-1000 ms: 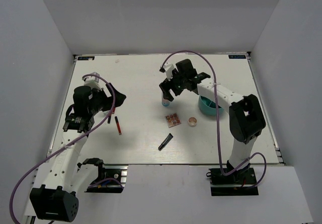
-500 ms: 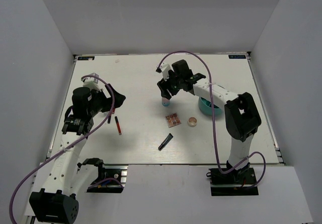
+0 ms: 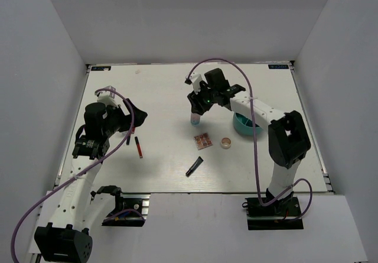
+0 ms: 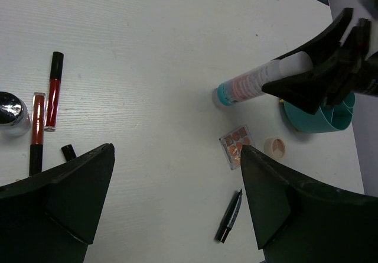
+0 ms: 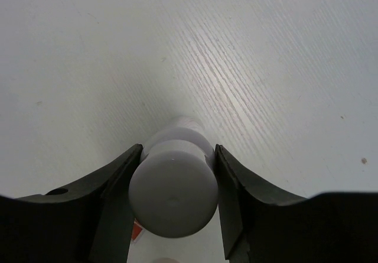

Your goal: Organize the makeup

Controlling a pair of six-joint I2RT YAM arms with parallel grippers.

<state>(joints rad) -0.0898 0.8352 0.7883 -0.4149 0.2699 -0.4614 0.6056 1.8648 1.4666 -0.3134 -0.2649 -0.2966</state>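
My right gripper [image 3: 198, 104] is shut on the white cap of the white bottle [image 3: 194, 119], whose teal end rests on the table. In the right wrist view both fingers [image 5: 116, 183] press the cap [image 5: 172, 195]. The bottle also shows in the left wrist view [image 4: 254, 81]. The square pinkish palette [image 3: 203, 140], round beige compact [image 3: 225, 142] and short black tube [image 3: 193, 166] lie nearer the front. The red-black pencil [image 3: 139, 148] lies near my left gripper [image 3: 136, 111], which is open and empty above the table [image 4: 177, 152].
A teal round cup [image 3: 245, 124] stands just right of the right gripper. In the left wrist view a second red stick [image 4: 37, 127], a silver round object [image 4: 9, 109] and a small black cap [image 4: 69, 152] lie at the left. Grey walls enclose the white table [image 3: 159, 91].
The right gripper has shifted slightly left and back right and has now closed on the bottle, which stays in the same spot. The left arm has hardly moved.
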